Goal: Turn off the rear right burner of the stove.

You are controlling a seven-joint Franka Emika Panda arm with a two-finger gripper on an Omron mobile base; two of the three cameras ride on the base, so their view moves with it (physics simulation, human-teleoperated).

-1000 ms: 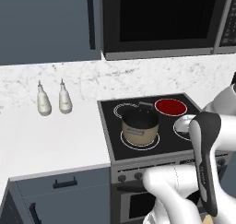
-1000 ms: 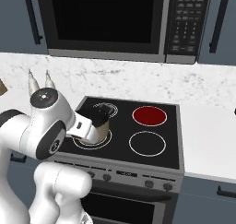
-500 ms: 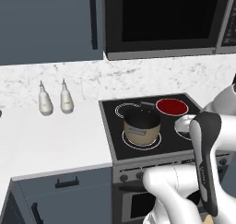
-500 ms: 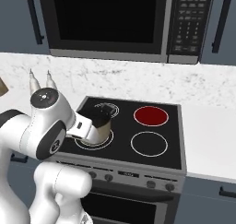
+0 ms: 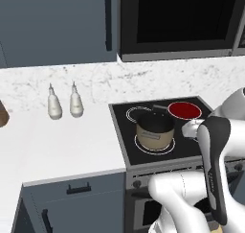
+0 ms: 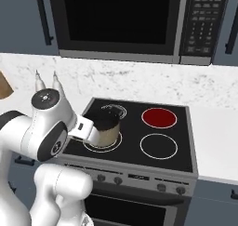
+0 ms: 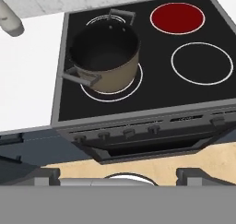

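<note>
and here's the kitchen, the pale marble-look counter (image 5: 62, 145) running wide along the wall with its speckled backsplash, and above it the black microwave (image 6: 125, 23) hanging over the stove (image 7: 147, 96), dark blue-grey cabinets (image 5: 57, 26) to the left of it. the stove's black glass top sits flush in the counter, four white rings on it, a grey steel front panel below with a row of small dark knobs (image 7: 129, 132) lined up along it. the white arm (image 6: 44, 132) bulks large at the lower left of the right base view, its elbow up in front of the stove's left side. on the front left ring stands a tan pot (image 7: 105, 59) with a dark inside and two side handles, upright, nothing seen in it. now the one that matters: the rear right burner (image 7: 177, 17), glowing bright red inside its ring, at the back right corner of the cooktop, just behind the black front right ring (image 7: 202, 63) and well apart from the pot. over on the counter to the left, two small pale bottles (image 5: 63, 102) stand side by side against the backsplash. and the gripper (image 7: 117, 174), down low in front of the oven door in the hand view, fingertips (image 7: 41, 176) spread wide apart, clamping nothing, touching nothing.
</note>
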